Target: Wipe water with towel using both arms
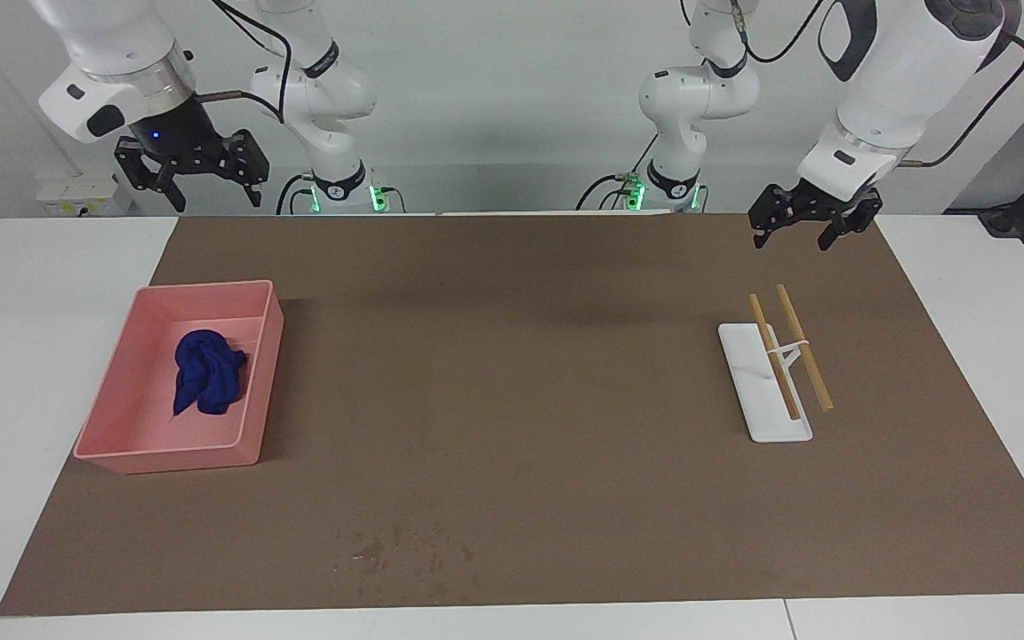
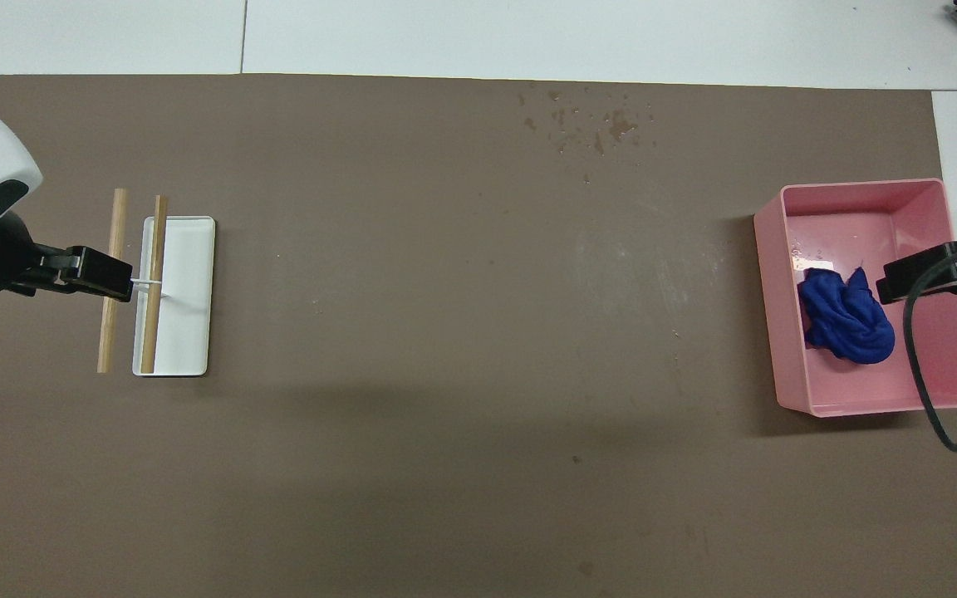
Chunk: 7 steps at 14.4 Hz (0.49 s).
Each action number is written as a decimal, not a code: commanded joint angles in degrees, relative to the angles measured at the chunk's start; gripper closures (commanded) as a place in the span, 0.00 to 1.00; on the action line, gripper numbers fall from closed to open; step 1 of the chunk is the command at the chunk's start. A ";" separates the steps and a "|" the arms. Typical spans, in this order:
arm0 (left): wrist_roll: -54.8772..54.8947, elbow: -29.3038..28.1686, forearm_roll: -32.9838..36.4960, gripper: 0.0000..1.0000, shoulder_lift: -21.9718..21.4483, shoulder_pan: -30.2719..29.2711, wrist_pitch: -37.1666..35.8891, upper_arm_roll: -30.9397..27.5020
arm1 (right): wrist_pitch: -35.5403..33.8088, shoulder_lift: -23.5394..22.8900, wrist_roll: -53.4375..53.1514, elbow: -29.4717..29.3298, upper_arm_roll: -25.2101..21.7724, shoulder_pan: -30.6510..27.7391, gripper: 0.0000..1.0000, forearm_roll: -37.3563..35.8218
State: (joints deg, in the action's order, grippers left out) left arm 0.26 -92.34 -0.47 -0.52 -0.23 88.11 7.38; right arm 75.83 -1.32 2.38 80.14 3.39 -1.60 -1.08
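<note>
Seen first from the facing view: brown mat (image 1: 530, 391) over a white table (image 1: 23, 356), pale wall above, both arm bases at the wall end. Right gripper (image 1: 194, 178) raised, jaws spread and holding nothing, over the pink bin at the right arm's end. Left gripper (image 1: 810, 227) likewise spread and empty, up over the two sticks beside the tray (image 1: 748, 391). Towel (image 1: 206, 372) crumpled inside the pink bin (image 1: 268, 356), toward the right arm's end. Water (image 1: 405, 556) as dark specks near the mat's edge farthest from the robots, well apart from bin and tray. Wide bare mat between bin and tray.

Then the overhead view: bases and wall out of sight. Left gripper (image 2: 88, 274) over the sticks (image 2: 113, 274), just beside the tray (image 2: 192, 291). Right gripper (image 2: 939, 270) over the bin (image 2: 765, 291), its tip beside the towel (image 2: 844, 320); height unreadable from above. Water (image 2: 603, 124) close to the farthest mat edge, white table (image 2: 528, 33) just past it. Faint pale scuffs mid-mat, near the bin.
</note>
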 commanded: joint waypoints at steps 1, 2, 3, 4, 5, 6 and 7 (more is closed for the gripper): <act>-0.18 -1.27 0.82 0.00 -0.97 0.32 0.66 -0.27 | 1.33 4.22 -0.01 6.25 -0.49 -0.24 0.00 0.37; -0.18 -1.18 0.82 0.00 -0.97 0.23 0.75 -0.27 | 2.04 4.22 0.08 6.52 -0.49 -0.24 0.00 0.46; -0.18 -1.18 0.82 0.00 -0.97 0.23 0.66 -0.27 | 3.00 4.40 0.08 7.31 -0.49 -0.24 0.00 0.55; -0.18 -1.18 0.82 0.00 -0.97 0.32 0.75 -0.27 | 4.84 5.18 0.08 8.88 -0.49 -0.24 0.00 0.55; -0.18 -1.18 0.82 0.00 -0.97 0.23 0.66 -0.27 | 6.77 5.97 0.17 10.72 -0.49 -0.24 0.00 0.72; -0.18 -1.18 0.82 0.00 -0.97 0.23 0.66 -0.27 | 7.31 6.15 0.17 10.92 -0.49 -0.15 0.00 0.81; -0.18 -1.18 0.82 0.00 -0.97 0.23 0.75 -0.27 | 7.14 6.16 0.26 10.83 -0.49 0.02 0.00 0.81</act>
State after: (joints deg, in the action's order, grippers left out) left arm 0.27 -92.34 -0.47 -0.52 -0.23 88.11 7.38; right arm 81.10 2.40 2.38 87.70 3.11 -1.65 -1.07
